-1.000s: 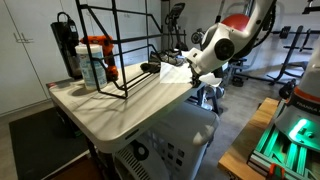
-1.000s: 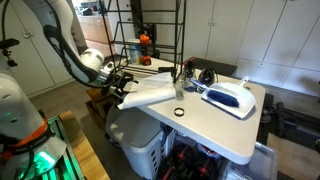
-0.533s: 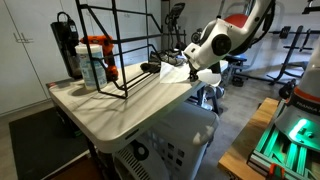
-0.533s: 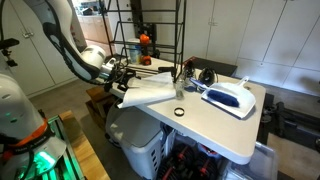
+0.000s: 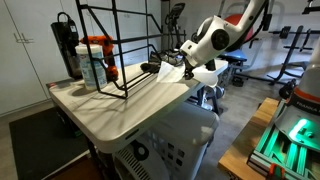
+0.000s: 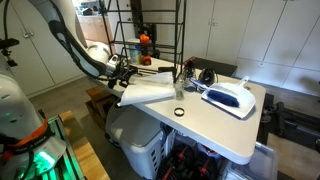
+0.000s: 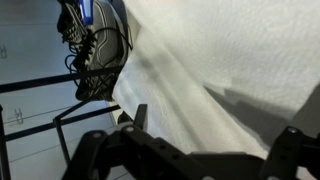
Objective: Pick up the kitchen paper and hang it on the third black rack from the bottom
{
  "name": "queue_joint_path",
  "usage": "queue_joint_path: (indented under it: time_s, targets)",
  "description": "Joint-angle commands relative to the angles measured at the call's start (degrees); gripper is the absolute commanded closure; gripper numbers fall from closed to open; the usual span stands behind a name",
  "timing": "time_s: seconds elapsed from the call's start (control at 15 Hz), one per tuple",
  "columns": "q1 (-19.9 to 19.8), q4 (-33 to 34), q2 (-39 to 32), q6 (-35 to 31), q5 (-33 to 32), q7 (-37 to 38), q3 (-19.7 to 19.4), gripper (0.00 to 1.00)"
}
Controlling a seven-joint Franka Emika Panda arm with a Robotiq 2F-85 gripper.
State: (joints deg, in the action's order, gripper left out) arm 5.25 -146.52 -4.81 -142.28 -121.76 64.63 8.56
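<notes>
The kitchen paper (image 6: pixel 150 92) is a white sheet lying over the table's edge, and it also shows in the other exterior view as kitchen paper (image 5: pixel 171 72). In the wrist view the kitchen paper (image 7: pixel 220 60) fills most of the picture. My gripper (image 7: pixel 215 140) hovers close above it, open, with the dark fingertips (image 7: pixel 139 116) spread apart and nothing held. From outside, the gripper (image 5: pixel 184 63) is at the table's edge beside the sheet. The black wire rack stands further back on the table, with its highest rod (image 5: pixel 96 7) near the top of the picture.
A white tub stands by the rack's base. A white dustpan (image 6: pixel 230 97), a small glass (image 6: pixel 180 88) and a black ring (image 6: pixel 179 111) lie on the white table (image 5: pixel 100 110). A white basket (image 5: pixel 165 148) sits below the table edge.
The arm's wrist has lifted slightly and the gripper has shifted a little along the table edge. The paper has shifted a little. The jaws stay open.
</notes>
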Motion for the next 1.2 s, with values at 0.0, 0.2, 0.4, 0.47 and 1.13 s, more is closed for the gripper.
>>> queue_joint_path:
  time_s: [0.0, 0.2, 0.4, 0.47, 1.13]
  targets:
    - [0.0, 3.4, -3.7, -2.8, -5.1, 3.9, 0.4, 0.00]
    - [-0.5, 4.7, -6.3, -2.9, -2.7, 1.0, 0.3, 0.00]
    - [-1.1, 5.6, -8.1, -4.7, -3.0, 1.3, 0.7, 0.00]
    - [-1.2, 6.0, -8.4, -5.4, -3.8, 1.7, 0.9, 0.00]
    - [-0.4, 8.7, -11.5, 1.7, -18.4, 17.2, 5.1, 0.00]
